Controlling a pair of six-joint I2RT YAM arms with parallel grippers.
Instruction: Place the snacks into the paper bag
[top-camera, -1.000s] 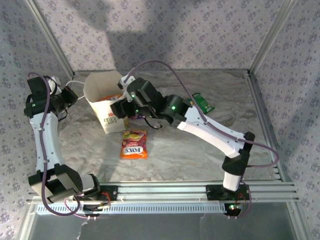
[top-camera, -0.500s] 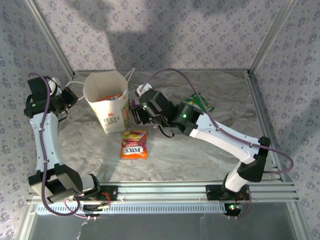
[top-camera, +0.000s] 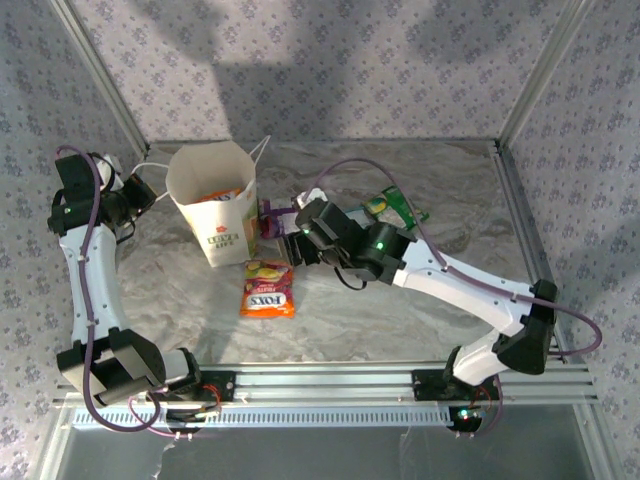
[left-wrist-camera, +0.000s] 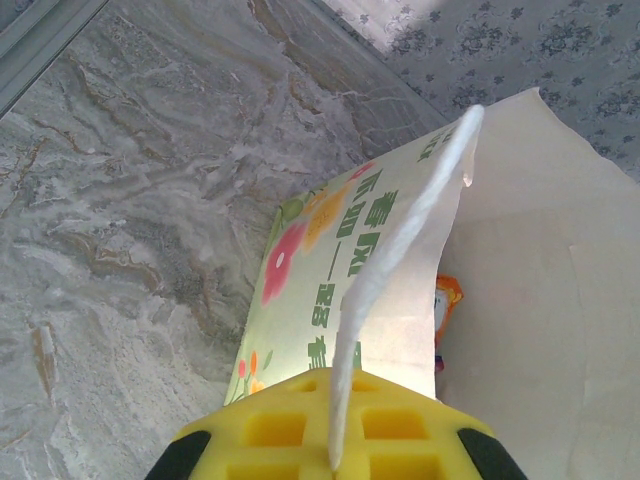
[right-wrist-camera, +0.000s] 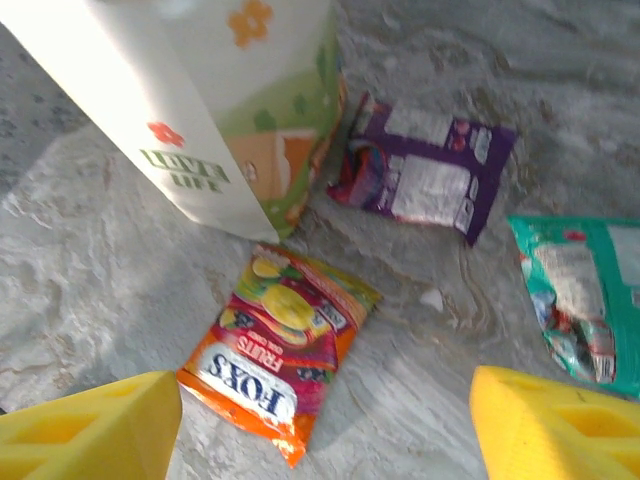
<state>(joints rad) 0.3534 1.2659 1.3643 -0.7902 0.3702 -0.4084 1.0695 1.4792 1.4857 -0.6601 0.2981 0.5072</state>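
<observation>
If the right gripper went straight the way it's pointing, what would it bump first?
Probably the orange FOX'S packet lying flat on the table, between the right gripper's open jaws in its wrist view. Depth is unclear, so it might land on bare table beside it.

Teal packet runs off the right edge.

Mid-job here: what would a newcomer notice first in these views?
The white flowered paper bag stands open at the left rear, its rope handle pinched by the left arm's yellow fingers. In front lies an orange snack packet, with the right arm's fingers spread wide nearby.
</observation>
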